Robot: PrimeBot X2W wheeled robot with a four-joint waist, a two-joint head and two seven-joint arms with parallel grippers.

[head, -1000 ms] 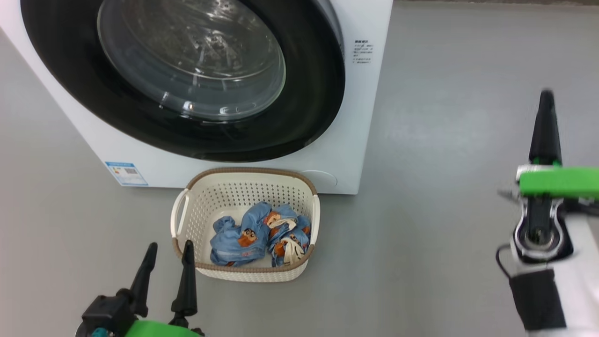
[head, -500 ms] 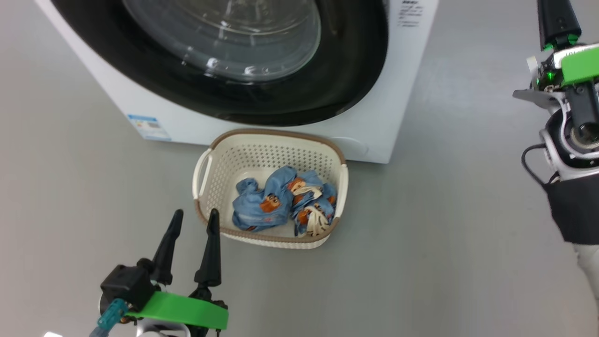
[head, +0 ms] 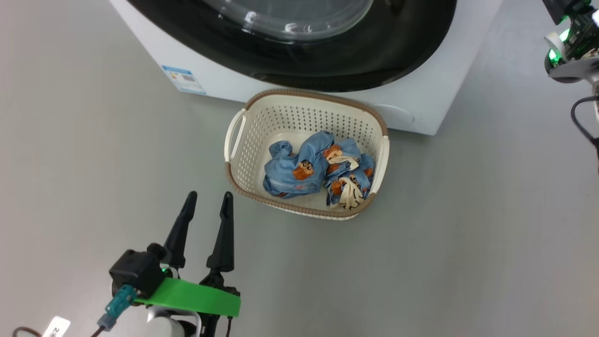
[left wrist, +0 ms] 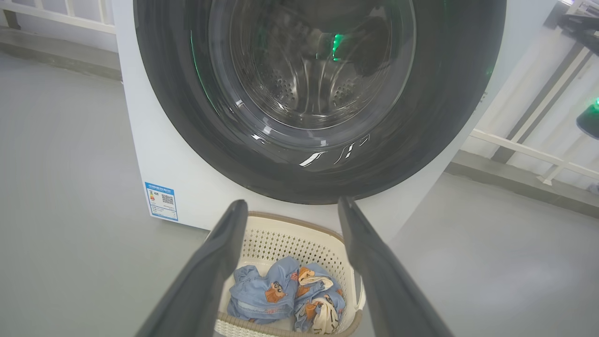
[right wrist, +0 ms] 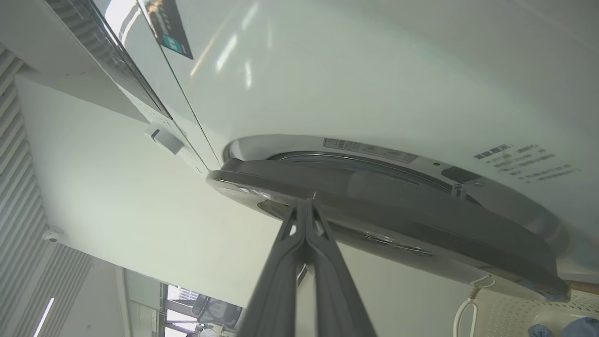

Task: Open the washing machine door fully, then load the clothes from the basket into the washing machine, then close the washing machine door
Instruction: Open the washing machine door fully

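The washing machine (head: pixel 435 112) stands at the top of the head view, with the black rim of its door (head: pixel 398 56) low on its front. Before it on the floor sits the basket (head: pixel 243 140), holding the blue printed clothes (head: pixel 299 171). My left gripper (head: pixel 209 199) hovers open just left of the basket's near corner. The left wrist view looks between those open fingers (left wrist: pixel 224 243) at the door (left wrist: pixel 449 117), basket (left wrist: pixel 281 236) and clothes (left wrist: pixel 266 295). My right gripper (right wrist: pixel 306 202) is shut and empty, its tips short of the door's edge (right wrist: pixel 421 206).
Grey floor (head: pixel 468 234) lies open to the right and left of the basket. A blue label (head: pixel 183 79) marks the machine's lower left corner. The right wrist (head: pixel 568 47) sits at the top right. A low rail and wall (left wrist: pixel 524 145) run behind the machine.
The head camera has swung, shifting machine and basket rightward and up. My right gripper has moved toward the door's edge, its fingers leaving the top of the head view. The left gripper stays open.
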